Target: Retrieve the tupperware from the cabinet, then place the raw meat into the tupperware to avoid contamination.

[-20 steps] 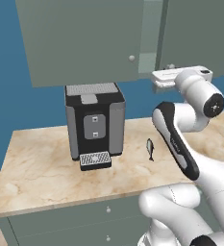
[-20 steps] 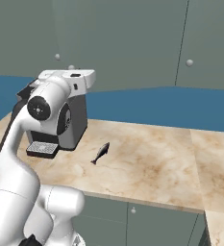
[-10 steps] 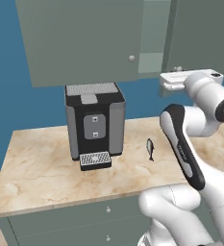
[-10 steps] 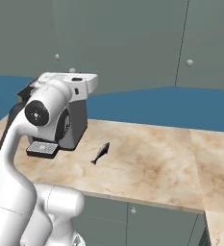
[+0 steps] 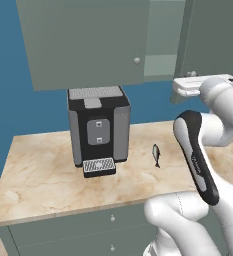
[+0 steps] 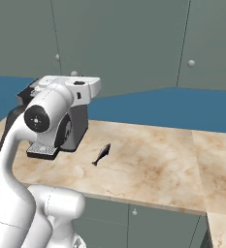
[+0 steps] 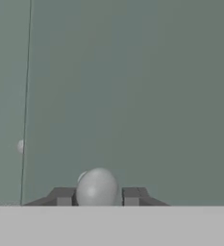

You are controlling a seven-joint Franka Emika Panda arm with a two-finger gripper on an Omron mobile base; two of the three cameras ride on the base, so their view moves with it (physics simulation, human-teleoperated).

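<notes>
While the raw meat is left on the counter, a round knob (on the cabinet) is squeezed by the gripper.

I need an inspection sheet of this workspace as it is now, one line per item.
Surface: beige marble counter, lower drawer fronts below.
Job's things: tiny dark grey fish lies on the counter, right of the machine; grey-green wall cabinet, right door ajar in the left base view; tupperware: nothing seen.
Clutter: black and silver coffee machine with drip tray.
Grippers: gripper shut on a round pale door knob.
Cables: nothing seen.
Surroundings: blue wall.
</notes>
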